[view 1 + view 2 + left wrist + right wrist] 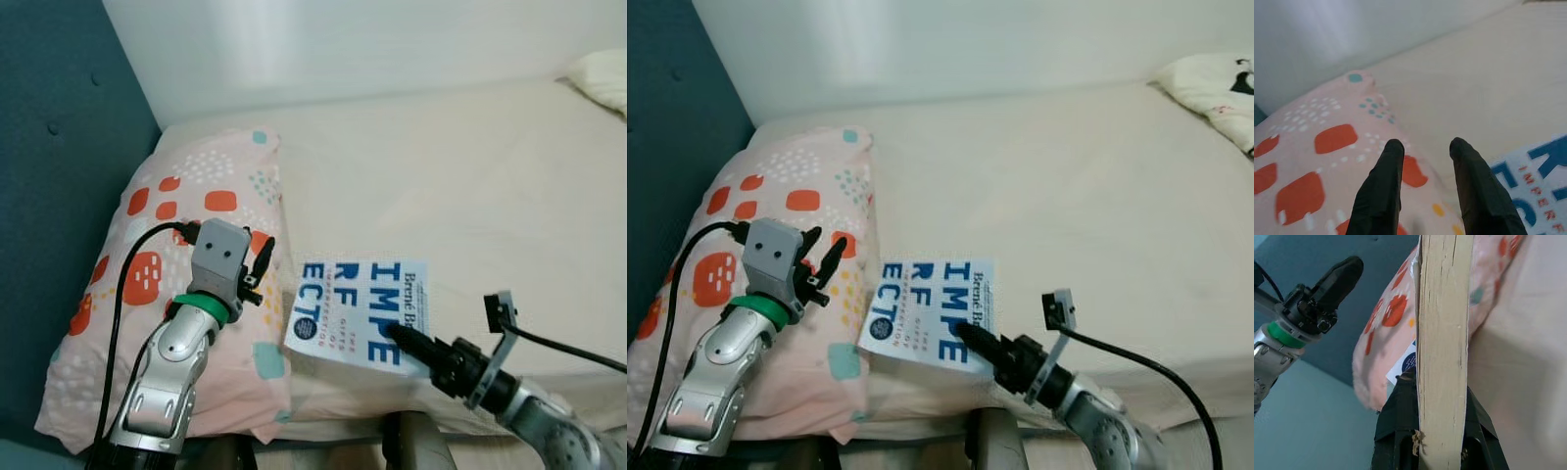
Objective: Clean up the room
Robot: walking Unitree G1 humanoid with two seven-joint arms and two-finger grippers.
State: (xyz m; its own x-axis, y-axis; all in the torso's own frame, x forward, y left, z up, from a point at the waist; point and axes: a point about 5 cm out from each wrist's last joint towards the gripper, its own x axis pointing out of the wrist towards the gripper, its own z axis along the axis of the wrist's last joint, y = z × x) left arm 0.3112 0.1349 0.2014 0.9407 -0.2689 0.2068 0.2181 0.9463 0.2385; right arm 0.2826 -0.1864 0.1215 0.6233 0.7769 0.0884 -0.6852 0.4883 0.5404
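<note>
Book (361,310), white cover w/ large blue lettering, is held near the front edge of a cream bed (470,176), just beside a pink pillow (186,294) patterned w/ orange blocks & teal dots. Book is clamped by the right end effector (397,333), one black finger seen on top of the cover; in the right wrist view the page edges (1442,347) are gripped between both fingers. Left end effector (261,264) is held above the pillow, fingers (1381,191) parted w/ a moderate gap, nothing between them. Pillow is set against a dark teal headboard (49,147). White wall (343,39) is seen behind the bed. A second pale pillow (1215,93) is seen at the far right.
</note>
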